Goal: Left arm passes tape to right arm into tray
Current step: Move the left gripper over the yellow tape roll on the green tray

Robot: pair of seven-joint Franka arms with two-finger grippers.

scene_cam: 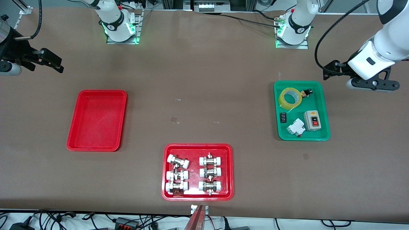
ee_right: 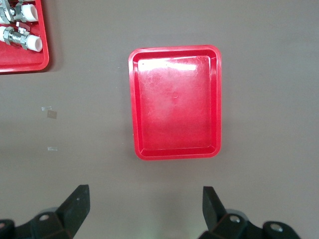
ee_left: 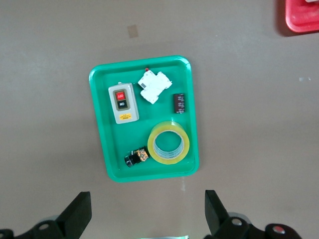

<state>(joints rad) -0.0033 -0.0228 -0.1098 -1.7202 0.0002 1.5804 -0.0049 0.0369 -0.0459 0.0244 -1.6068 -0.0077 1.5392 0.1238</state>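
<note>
In the green tray (scene_cam: 322, 105) the tape (scene_cam: 289, 98) lies flat for a pick, the left gripper (ee_left: 145, 211) wide open and empty above it, while the right gripper (ee_right: 144, 206), equally spread, waits over the red tray (ee_right: 215, 104).

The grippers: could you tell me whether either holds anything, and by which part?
Nothing is held. The left gripper and right gripper are open; the tape lies in the green tray.

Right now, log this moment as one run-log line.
stage: pre-pick | tape: in green tray | tray: red, nothing in it | left gripper: open, above green tray | right gripper: open, above tray
</note>
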